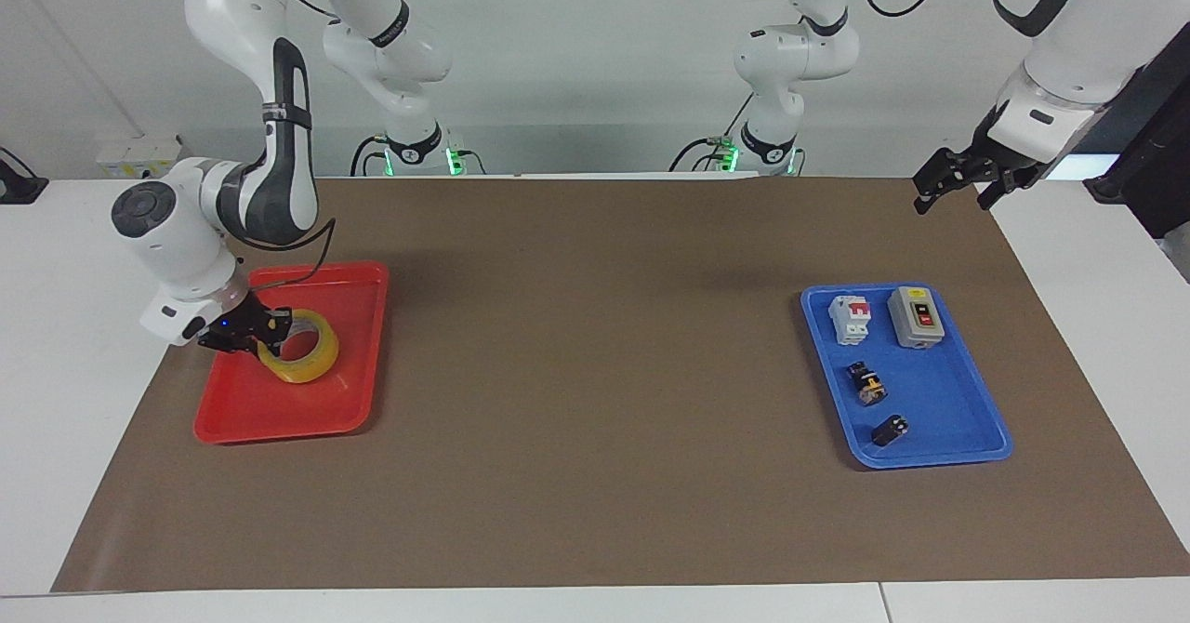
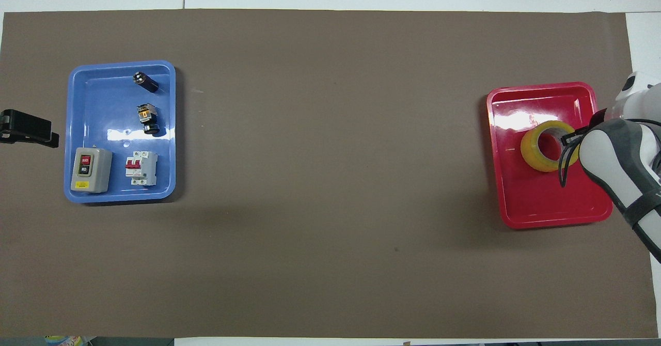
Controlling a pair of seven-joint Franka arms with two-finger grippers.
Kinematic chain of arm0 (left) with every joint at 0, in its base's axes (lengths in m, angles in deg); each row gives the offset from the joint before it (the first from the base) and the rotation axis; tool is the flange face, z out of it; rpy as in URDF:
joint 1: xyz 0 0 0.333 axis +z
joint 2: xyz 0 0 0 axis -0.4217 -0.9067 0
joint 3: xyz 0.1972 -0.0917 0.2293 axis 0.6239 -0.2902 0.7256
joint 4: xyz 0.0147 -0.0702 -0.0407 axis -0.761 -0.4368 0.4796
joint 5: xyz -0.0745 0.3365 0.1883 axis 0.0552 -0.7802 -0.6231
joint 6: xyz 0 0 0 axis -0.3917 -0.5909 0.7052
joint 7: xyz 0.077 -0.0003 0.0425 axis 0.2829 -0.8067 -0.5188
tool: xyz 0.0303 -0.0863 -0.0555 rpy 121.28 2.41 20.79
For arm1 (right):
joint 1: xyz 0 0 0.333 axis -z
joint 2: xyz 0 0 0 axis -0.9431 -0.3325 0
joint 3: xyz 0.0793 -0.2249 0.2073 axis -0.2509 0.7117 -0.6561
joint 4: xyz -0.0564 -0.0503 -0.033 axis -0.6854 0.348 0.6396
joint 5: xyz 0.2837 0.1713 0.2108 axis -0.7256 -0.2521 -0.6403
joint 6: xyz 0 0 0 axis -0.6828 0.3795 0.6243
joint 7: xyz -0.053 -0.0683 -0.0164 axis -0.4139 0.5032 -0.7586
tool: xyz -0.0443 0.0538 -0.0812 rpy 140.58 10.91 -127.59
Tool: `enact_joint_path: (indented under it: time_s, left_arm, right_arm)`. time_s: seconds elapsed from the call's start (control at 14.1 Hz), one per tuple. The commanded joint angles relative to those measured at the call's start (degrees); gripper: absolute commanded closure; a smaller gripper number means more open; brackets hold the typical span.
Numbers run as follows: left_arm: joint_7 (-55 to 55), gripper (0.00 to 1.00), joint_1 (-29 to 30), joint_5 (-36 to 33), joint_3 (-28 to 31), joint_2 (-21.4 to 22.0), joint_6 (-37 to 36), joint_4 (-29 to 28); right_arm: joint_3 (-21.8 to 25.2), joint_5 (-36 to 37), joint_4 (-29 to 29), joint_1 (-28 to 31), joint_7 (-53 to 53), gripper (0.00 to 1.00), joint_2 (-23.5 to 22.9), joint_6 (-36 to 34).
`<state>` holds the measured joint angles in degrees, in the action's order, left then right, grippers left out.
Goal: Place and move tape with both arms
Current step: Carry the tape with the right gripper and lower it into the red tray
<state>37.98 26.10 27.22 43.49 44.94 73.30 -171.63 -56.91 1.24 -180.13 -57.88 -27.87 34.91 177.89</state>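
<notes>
we find the tape [image 1: 299, 358] [image 2: 545, 145], a yellow ring, low over the red tray [image 1: 307, 418] [image 2: 547, 206] at the right arm's end of the worktop [image 1: 595, 511], tilted, and we cannot tell whether its lower edge touches the tray floor. the right pincer [image 1: 265, 325] is clamped on the roll's rim, one finger inside the ring, the arm bending in from the tray's outer side (in the overhead view the arm hides most of the pincer). toward the left arm's end we see a blue tray [image 1: 967, 446] [image 2: 88, 82] holding a grey switch box [image 1: 916, 317] [image 2: 91, 170], a white breaker [image 1: 849, 318] [image 2: 140, 168] and two small dark parts. the left pincer [image 1: 959, 188] [image 2: 28, 127] waits, raised over the mat's edge past the blue tray, fingers spread and empty.
</notes>
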Motion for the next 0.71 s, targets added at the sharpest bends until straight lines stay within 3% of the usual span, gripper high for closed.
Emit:
enact_joint_path:
  time_s: [0.0,0.07,0.21,0.42,0.64]
  left_arm:
    - [0.4,0.0,0.0,0.8,0.1,1.4,-0.1,-1.3]
    - [0.4,0.0,0.0,0.8,0.1,1.4,-0.1,-1.3]
    - [0.4,0.0,0.1,0.8,0.1,1.4,-0.1,-1.3]
    - [0.4,0.0,0.1,0.8,0.1,1.4,-0.1,-1.3]
    - [0.4,0.0,0.0,0.8,0.1,1.4,-0.1,-1.3]
  right_arm:
    - [-0.9,0.1,-3.1,1.1,-1.1,1.0,2.1,1.1]
    - [-0.9,0.1,-3.1,1.0,-0.9,0.8,2.1,1.2]
    - [-0.9,0.1,-2.8,1.0,-1.0,0.0,2.1,1.0]
    - [-1.1,0.1,0.8,0.1,-0.7,0.0,3.1,-2.6]
    - [-1.6,0.1,9.0,-1.4,3.2,0.0,5.6,-15.9]
